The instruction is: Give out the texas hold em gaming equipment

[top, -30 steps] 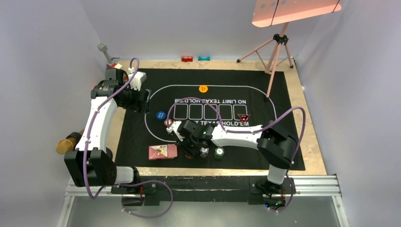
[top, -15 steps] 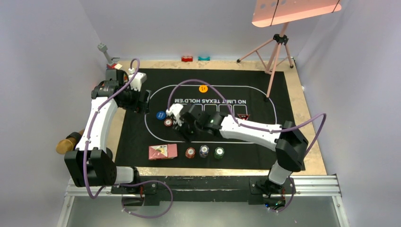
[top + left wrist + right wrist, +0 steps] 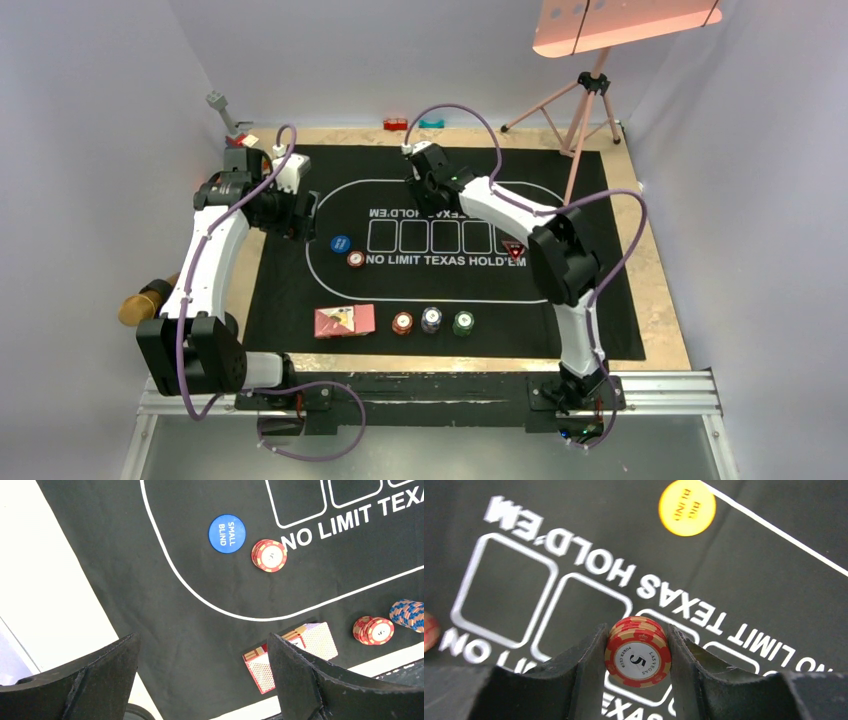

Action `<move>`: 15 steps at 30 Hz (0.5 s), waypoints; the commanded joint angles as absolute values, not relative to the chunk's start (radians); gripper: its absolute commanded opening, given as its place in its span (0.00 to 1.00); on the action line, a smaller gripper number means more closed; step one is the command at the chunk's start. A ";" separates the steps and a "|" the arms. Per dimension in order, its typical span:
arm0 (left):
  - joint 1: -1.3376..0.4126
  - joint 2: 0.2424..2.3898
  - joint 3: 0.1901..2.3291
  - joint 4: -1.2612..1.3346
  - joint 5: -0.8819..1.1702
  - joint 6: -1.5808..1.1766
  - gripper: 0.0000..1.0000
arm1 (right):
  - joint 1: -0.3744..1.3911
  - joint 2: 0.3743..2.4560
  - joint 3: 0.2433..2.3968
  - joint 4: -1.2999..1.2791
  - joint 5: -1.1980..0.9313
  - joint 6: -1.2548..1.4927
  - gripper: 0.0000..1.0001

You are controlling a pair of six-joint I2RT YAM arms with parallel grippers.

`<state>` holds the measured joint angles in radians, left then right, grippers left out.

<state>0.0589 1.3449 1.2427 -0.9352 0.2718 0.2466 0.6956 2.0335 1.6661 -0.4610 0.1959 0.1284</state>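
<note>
My right gripper (image 3: 638, 630) is shut on a small stack of red poker chips (image 3: 638, 652), held flat above the mat's printed card boxes. In the top view it (image 3: 427, 193) hangs over the far side of the oval and hides the orange disc (image 3: 687, 507). My left gripper (image 3: 202, 640) is open and empty above the mat's left side. Below it lie the blue disc (image 3: 227, 533), a red chip stack (image 3: 269, 555) and the red-backed card pack (image 3: 292, 655). Red (image 3: 402, 322), blue-grey (image 3: 431, 319) and green (image 3: 463, 322) chip stacks line the near edge. The triangle marker (image 3: 514, 250) lies to the right.
The black mat (image 3: 600, 300) covers most of the wooden table. A pink tripod (image 3: 580, 110) stands at the far right corner. Red (image 3: 396, 124) and teal (image 3: 431, 123) toy blocks sit by the back wall. A brown object (image 3: 145, 300) lies left of the left arm.
My right arm has swung from the near row of chip stacks across the mat to its far side, carrying red chips. The left arm has not moved.
</note>
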 commanded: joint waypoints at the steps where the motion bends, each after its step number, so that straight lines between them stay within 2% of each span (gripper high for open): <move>1: 0.067 1.314 1.229 -0.903 0.272 0.257 1.00 | 0.646 2.112 1.787 -0.461 0.258 0.147 0.00; 8: 0.067 1.315 1.227 -0.900 0.264 0.258 1.00 | 0.621 2.274 1.964 -0.489 0.240 0.146 0.00; 15: 0.066 1.307 1.217 -0.892 0.258 0.260 1.00 | 0.618 2.361 2.032 -0.511 0.172 0.162 0.00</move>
<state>0.0589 1.3392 1.2274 -0.9268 0.2638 0.2470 0.6151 2.3596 1.9755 -0.5079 0.2131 0.1383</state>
